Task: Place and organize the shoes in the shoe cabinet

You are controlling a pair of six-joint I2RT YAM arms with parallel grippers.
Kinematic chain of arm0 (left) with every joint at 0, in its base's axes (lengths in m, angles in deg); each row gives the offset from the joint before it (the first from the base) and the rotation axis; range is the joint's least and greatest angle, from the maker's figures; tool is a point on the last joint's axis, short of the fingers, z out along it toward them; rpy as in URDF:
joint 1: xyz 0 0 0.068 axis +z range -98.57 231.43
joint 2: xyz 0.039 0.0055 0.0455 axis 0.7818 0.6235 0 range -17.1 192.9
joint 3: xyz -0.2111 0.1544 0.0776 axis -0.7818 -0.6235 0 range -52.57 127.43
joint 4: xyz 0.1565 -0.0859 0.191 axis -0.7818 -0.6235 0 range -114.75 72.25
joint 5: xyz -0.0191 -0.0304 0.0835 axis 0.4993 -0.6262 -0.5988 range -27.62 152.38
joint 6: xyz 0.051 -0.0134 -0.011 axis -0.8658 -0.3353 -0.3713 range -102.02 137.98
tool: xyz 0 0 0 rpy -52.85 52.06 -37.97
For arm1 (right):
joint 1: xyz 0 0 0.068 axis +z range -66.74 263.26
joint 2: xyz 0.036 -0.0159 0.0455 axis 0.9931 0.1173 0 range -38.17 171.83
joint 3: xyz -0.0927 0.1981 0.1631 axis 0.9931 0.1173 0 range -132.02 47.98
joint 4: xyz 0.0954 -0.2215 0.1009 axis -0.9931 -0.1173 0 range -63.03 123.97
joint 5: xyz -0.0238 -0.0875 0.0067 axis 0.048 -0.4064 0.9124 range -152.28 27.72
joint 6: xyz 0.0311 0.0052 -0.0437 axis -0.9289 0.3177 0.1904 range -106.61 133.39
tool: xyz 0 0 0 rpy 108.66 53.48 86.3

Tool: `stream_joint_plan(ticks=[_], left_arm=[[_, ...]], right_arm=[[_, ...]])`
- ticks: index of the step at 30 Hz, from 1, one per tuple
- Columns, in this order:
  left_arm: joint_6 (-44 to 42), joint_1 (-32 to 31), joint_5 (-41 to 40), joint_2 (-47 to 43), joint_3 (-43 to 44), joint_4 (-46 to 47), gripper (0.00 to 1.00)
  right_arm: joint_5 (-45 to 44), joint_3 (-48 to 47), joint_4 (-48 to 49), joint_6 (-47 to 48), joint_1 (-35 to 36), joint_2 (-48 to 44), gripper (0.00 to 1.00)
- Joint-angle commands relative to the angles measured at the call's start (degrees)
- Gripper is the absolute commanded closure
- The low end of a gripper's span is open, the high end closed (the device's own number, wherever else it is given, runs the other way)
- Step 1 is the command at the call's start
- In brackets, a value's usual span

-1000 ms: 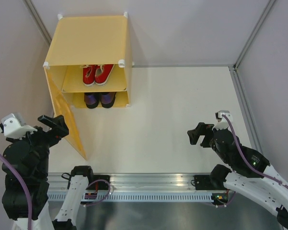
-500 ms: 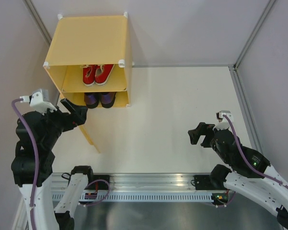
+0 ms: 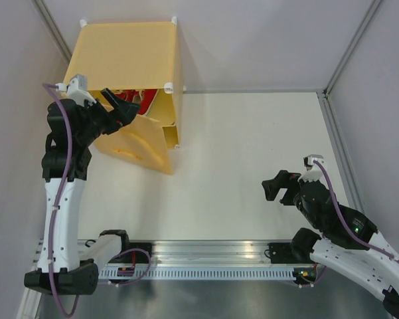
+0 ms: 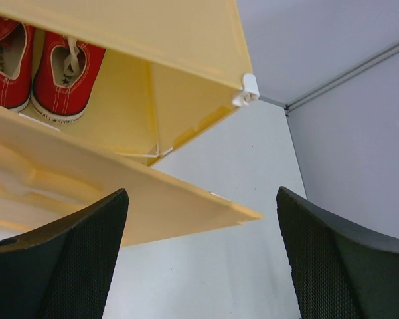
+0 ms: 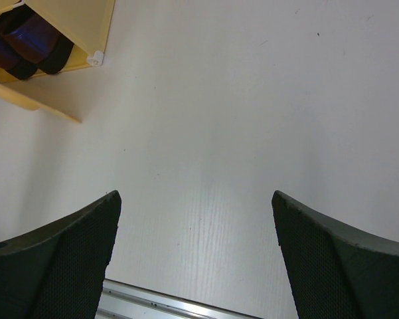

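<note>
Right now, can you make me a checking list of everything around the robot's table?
Surface: white table, flat.
Job's things: red sneakers on the upper shelf of the yellow cabinet; purple shoes below; door partway open.
Clutter: nothing seen.
Tools: left tool open, up by the door; right tool open above the table, holding nothing.
Cables: purple cable along the left arm; second cable on the right arm.
Surroundings: grey walls; metal rail at the near edge.

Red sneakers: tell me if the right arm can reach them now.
Probably not: the half-closed door screens the cabinet front, and the right gripper hangs far across the table.
</note>
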Motion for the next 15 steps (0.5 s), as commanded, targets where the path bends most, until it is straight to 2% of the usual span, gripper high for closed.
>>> stream_joint_plan(ticks=[1,15], left_arm=[[3.98,-0.12,3.67,4.32,2.14,10.57,0.06],[4.68,-0.12,-1.59,13.73,-0.85,22.35,0.06]], right_arm=[[-1.17,-2.30,-0.87,-0.83,-0.06,-0.61,0.02],[-1.96,-2.22,-1.57,-1.27,-0.06,-0.61,0.02]])
